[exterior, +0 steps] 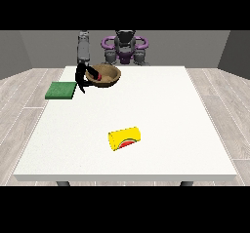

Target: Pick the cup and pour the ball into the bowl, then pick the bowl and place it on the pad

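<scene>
Can't really tell finger state on hand at view's left (81, 79), grabbing bowl (104, 76) rim. Cup (124, 138) tipped over, lengthwise left-right.

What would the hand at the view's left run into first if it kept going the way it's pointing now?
The hand points down beside the bowl, at its left rim. Going straight on, it would probably meet the white table first, just right of the green pad; depth is hard to judge here.

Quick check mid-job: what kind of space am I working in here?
Probably a bare test room for tabletop work: a large white table, wood-plank floor and plain grey walls, nothing household about it.
</scene>
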You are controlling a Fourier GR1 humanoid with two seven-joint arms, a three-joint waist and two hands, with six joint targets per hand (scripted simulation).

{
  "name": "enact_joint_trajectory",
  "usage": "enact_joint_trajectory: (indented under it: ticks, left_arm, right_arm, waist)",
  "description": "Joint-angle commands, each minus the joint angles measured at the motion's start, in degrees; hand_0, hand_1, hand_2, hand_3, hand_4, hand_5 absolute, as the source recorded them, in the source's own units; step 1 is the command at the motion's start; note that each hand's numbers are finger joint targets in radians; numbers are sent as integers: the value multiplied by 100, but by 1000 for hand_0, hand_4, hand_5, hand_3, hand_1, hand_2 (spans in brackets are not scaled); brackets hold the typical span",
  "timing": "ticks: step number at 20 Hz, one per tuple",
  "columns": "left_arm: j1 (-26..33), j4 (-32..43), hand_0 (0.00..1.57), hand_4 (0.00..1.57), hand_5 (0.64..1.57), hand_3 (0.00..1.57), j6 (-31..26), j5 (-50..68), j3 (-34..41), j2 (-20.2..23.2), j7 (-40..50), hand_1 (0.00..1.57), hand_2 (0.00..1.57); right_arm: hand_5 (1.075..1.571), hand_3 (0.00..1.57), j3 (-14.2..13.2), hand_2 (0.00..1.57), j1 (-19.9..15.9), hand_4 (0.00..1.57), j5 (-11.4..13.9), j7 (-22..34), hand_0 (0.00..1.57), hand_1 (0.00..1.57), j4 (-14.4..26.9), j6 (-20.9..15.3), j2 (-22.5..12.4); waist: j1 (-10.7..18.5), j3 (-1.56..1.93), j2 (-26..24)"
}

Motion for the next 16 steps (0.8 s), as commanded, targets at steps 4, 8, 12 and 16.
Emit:
enact_joint_trajectory:
  ticks: [4,8,12,16]
  left_arm:
    - [388,777,0,0,1543,0,-285,-74,313,605,-354,0,0]
    - [791,669,0,0,1542,0,-279,-49,360,353,-853,0,0]
    - [443,551,0,0,1537,0,-126,-94,219,467,-609,0,0]
    - [349,218,0,0,1539,0,49,-101,85,394,-361,0,0]
  right_arm:
    - [1476,1571,196,1571,-592,1250,201,1955,1571,1571,-644,421,-692]
    - [1507,1571,-54,1571,-437,1287,-31,1480,1571,1571,-365,739,-809]
    - [1507,1571,-248,1571,-1188,1287,-87,1843,1571,1571,-52,796,-955]
    - [1514,1571,-575,1571,-1350,1295,-93,1338,1571,1571,554,1166,-1554]
  waist:
    - [-554,65,-242]
    - [-519,73,-36]
    - [-485,76,123]
    - [-377,82,219]
